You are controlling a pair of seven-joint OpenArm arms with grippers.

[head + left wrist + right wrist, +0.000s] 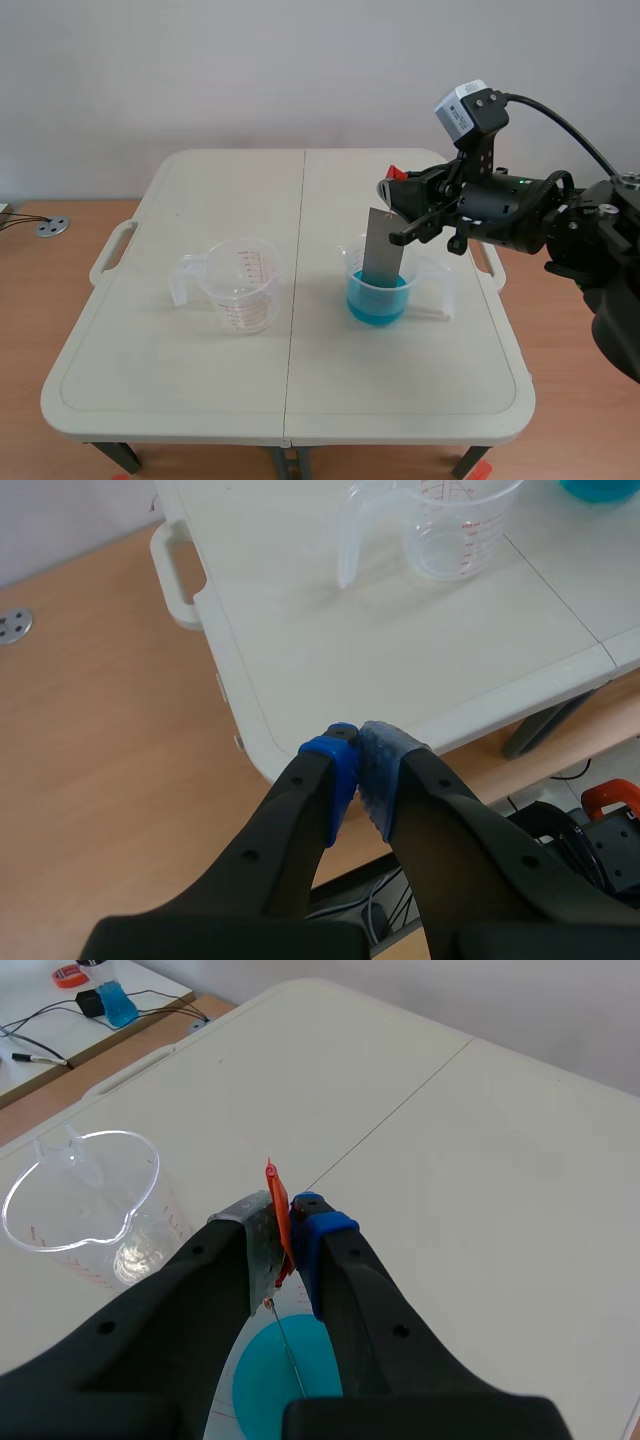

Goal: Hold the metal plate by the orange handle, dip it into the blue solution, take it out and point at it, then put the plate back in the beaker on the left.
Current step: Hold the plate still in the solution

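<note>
Since the metal plate (383, 258) has to hang straight down w/ only metal getting wet, the right pincer (396, 208) enters from the right edge of the desk (300, 400), well above the liquid. It's clamped only on the orange handle (396, 174) at the plate's top end. Right wrist cam agrees: pads pinched tight on that tab, plate hanging edge-on below.

Plate is near upright w/ a slight lean, lower end inside the right beaker (350, 265) and, far as I can tell, down in the blue solution (375, 302). That beaker sits on the desk's right half, just beside the centre seam (295, 300), approx midway between near and far edges. So dip step looks under way. Can't tell how deep the metal goes.

Empty beaker (238, 285) = drop-off spot. It's on the desk's left half, about level w/ the blue one but apart from it, handle toward the left edge. Mouth is unobstructed, so straight lift + carry across the seam should do, imo.

Left pincer (357, 770) is pinched together on nothing, parked off the desk's near-left corner, over the brown wooden tabletop. Makes sense: out of the way and free for the pointing step. Closed tips make a decent pointer too.

Risks, my guess:
- Thin tab grip, so plate may swing on lift.
- Drips across the desk on transfer.
- Plate edge could clip the rim and tip the beaker, which looks like light plastic.
</note>
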